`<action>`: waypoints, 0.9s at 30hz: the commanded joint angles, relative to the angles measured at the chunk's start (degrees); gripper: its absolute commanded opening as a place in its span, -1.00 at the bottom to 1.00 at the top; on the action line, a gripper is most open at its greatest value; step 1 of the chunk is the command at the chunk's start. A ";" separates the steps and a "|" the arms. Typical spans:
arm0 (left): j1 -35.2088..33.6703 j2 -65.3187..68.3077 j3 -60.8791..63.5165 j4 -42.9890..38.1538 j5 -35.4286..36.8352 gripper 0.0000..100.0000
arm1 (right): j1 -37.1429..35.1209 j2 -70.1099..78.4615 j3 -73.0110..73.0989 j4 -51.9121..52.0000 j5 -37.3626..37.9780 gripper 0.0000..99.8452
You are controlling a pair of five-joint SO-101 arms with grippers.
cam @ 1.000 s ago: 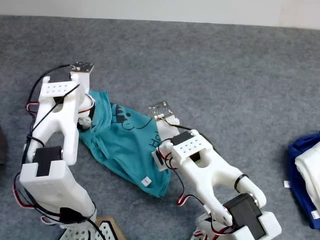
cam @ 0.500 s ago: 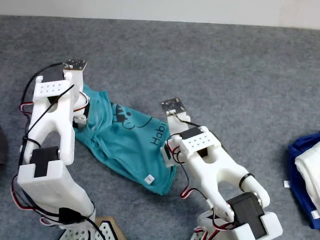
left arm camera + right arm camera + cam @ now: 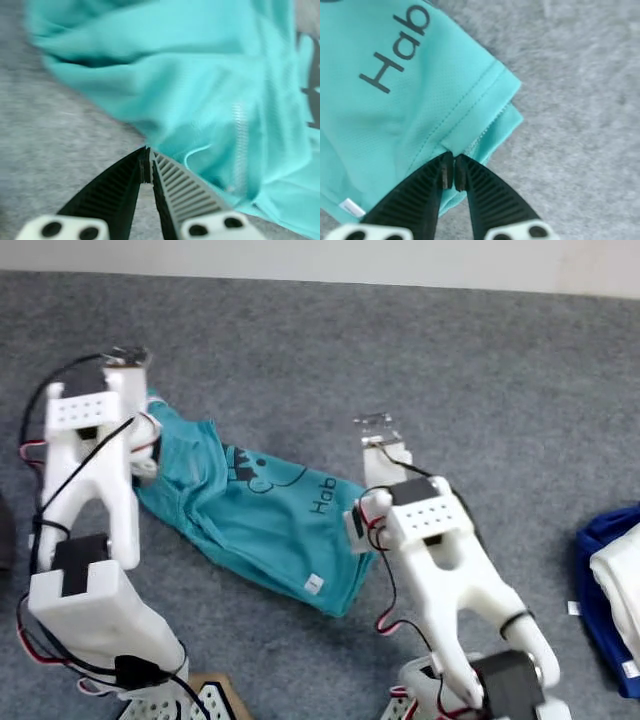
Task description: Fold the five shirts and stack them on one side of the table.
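Note:
A teal shirt (image 3: 262,520) with dark print lies stretched on the grey carpet between the two arms. My left gripper (image 3: 147,161) is shut on the shirt's left edge (image 3: 165,125), where the cloth bunches in folds. My right gripper (image 3: 449,170) is shut on the shirt's hemmed edge (image 3: 475,115), close to the dark lettering (image 3: 400,50). In the high view the left arm (image 3: 90,450) stands at the shirt's left end and the right arm (image 3: 420,530) at its right end. A small white tag (image 3: 314,584) shows near the shirt's front edge.
At the right edge lies a stack of folded clothes, a dark blue shirt (image 3: 600,550) with a white one (image 3: 622,580) on top. A dark object (image 3: 4,530) pokes in at the left edge. Grey carpet (image 3: 480,380) stretches open behind and to the right.
Both arms have pulled apart, the left one to the left and back, the right one to the right. The teal shirt has been drawn out longer and flatter between them.

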 commanded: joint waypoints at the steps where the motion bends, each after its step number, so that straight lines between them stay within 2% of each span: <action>1: -3.74 -3.38 -5.05 0.53 -0.26 -0.99 | 1.27 -4.97 0.22 0.48 1.14 -0.98; 6: -7.08 -2.77 -6.29 0.09 -0.26 -0.99 | 0.75 -5.49 -0.40 0.48 1.23 -0.98; 17: -10.86 -2.68 -5.23 -0.35 -0.26 -0.99 | -11.30 -4.53 -14.29 0.66 0.88 -0.98; 27: -10.95 -2.68 1.45 -6.95 -0.18 -0.99 | -18.59 16.40 -38.37 2.33 1.14 -0.98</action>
